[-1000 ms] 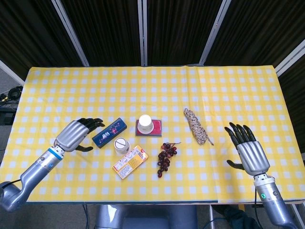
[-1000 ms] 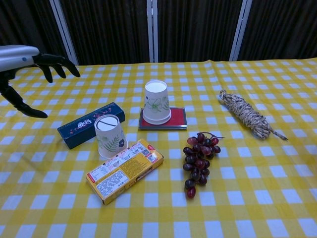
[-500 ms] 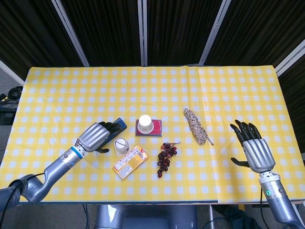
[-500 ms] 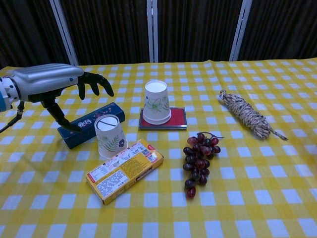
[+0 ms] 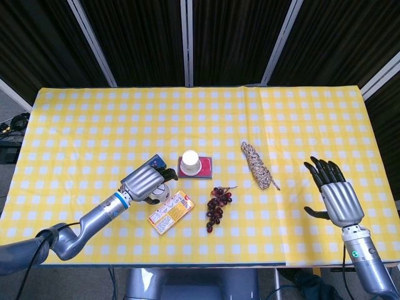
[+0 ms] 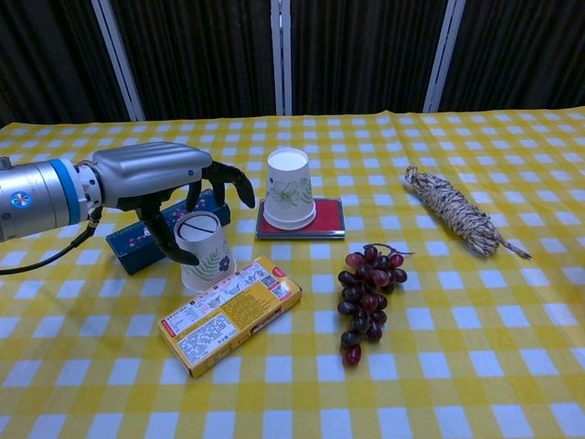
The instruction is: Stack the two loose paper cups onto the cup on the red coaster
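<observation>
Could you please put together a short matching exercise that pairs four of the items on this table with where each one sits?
Things:
1. upside-down paper cup
2. loose paper cup
3. grapes
4. rope bundle

Places:
A. nearest the table's right side, away from the other items
B. under the left hand, between the blue box and the yellow box
C. on the red coaster
D. in front of the coaster, right of the yellow box

Pairs: 1-C, 2-B, 3-D, 4-A
</observation>
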